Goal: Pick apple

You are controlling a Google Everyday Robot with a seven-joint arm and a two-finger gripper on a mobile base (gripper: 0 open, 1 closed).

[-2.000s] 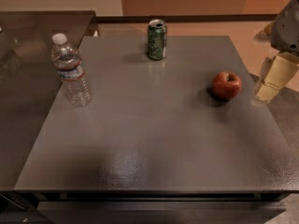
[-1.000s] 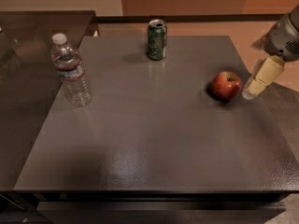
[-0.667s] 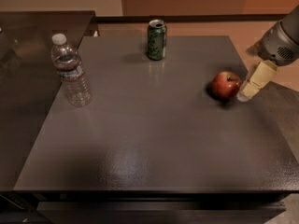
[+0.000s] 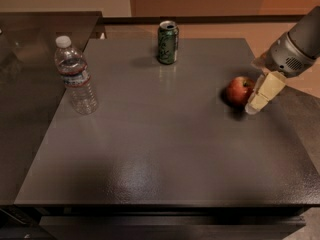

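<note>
The apple [image 4: 239, 90], small, red and glossy, sits on the dark grey table [image 4: 165, 149] towards its right edge. My gripper [image 4: 252, 103] comes in from the right on a grey arm [image 4: 295, 46] and is open. Its cream-coloured near finger [image 4: 264, 91] slants down right beside the apple's right side, tip above the table surface. The other finger is not clearly visible. Whether the finger touches the apple cannot be told.
A green soda can [image 4: 168, 42] stands at the back centre of the table. A clear plastic water bottle [image 4: 76, 76] with a white cap stands at the left. A darker glossy counter [image 4: 30, 84] adjoins the table on the left.
The gripper has moved left and down from beyond the table's right edge until it is right beside the apple. The apple, can and bottle have not moved.
</note>
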